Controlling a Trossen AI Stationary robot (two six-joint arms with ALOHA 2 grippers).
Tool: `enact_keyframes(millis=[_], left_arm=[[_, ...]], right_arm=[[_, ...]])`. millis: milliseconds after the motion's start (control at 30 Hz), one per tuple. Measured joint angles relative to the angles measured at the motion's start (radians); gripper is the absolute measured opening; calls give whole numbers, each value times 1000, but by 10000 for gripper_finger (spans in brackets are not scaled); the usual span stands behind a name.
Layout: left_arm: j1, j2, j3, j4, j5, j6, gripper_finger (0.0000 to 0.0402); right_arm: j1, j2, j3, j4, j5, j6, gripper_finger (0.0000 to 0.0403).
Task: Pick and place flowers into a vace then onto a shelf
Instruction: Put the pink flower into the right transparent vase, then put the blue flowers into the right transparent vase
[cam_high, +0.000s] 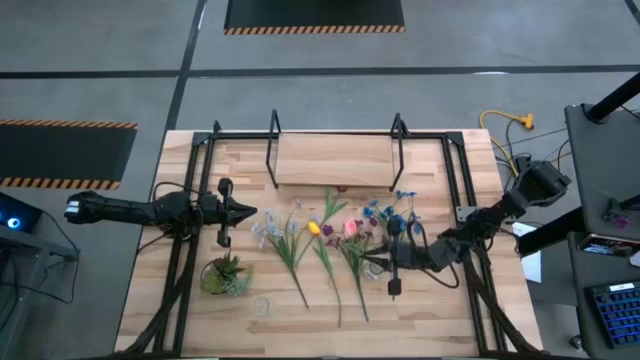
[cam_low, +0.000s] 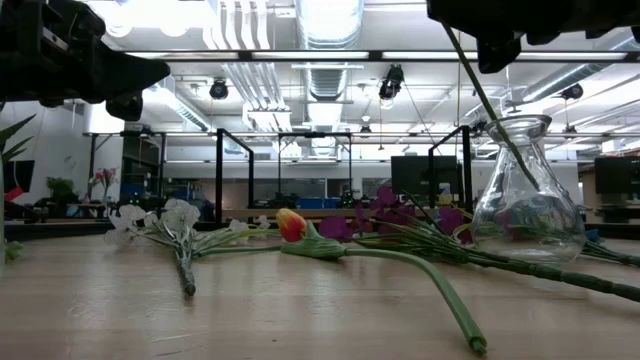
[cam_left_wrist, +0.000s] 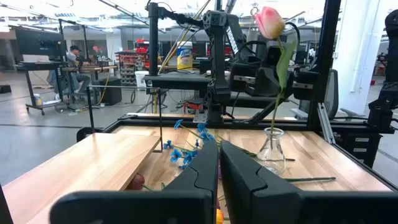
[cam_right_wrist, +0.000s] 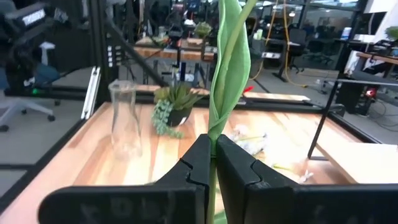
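Observation:
My right gripper (cam_right_wrist: 211, 148) hovers above the small clear vase (cam_low: 525, 195), shut on a pink-headed flower (cam_left_wrist: 271, 22) that stands almost upright. Its stem (cam_low: 483, 95) slants down through the vase's neck, and the vase (cam_left_wrist: 272, 148) stands on the table. The other flowers (cam_high: 310, 240) lie flat on the tabletop in front of the shelf (cam_high: 335, 160), heads toward it. My left gripper (cam_left_wrist: 219, 169) is shut and empty, held above the table left of the flowers (cam_high: 236, 212). My right gripper pinches the pink flower's green stem and long leaf (cam_right_wrist: 216, 127) between its two fingers, partway down the stem. The fingers come level from the table's right side and lie across the stem. The flower stands slightly tilted, head up, with its lower end inside the vase.
A squat green potted plant (cam_high: 224, 275) sits near the table's front left, with a second, taller clear glass (cam_right_wrist: 124, 118) beside it. Black frame rails (cam_high: 190, 250) run along both sides of the table. Bare wood lies along the near edge.

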Motion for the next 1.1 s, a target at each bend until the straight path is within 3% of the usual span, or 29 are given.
enact_keyframes(millis=[467, 900, 1100], left_arm=[[0, 0, 0, 0, 0, 0, 0], [0, 0, 0, 0, 0, 0, 0], [0, 0, 0, 0, 0, 0, 0]], right_arm=[[26, 0, -3, -70, 8, 0, 24], [26, -21, -2, -71, 9, 0, 137], [49, -99, -2, -80, 8, -8, 177]])
